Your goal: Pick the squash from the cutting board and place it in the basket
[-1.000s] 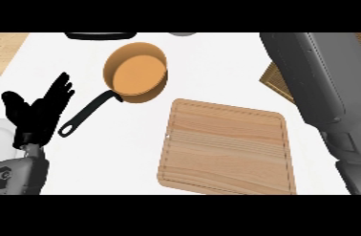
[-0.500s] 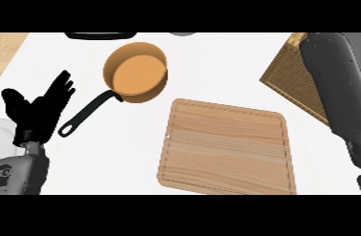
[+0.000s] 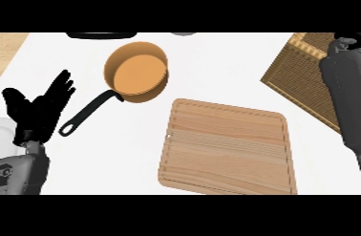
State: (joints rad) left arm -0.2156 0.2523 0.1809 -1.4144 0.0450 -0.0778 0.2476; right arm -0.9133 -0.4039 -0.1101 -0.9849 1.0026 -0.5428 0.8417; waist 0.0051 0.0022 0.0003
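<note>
The wooden cutting board [image 3: 229, 146] lies at the centre right of the counter with nothing on it. No squash shows anywhere. The woven basket [image 3: 302, 75] sits at the right edge, partly covered by my right forearm [image 3: 347, 91], which reaches up along that edge. My right hand itself is out of the picture. My left hand [image 3: 38, 108] rests open at the left side, fingers up, well away from the board.
An orange saucepan [image 3: 137, 72] with a black handle [image 3: 88, 114] lies left of the board, its handle pointing toward my left hand. A dark object [image 3: 102, 35] and a grey one [image 3: 185, 33] peek in at the top edge.
My right forearm has swung to the right, uncovering more of the basket. The left hand and the pan have stayed in place.
</note>
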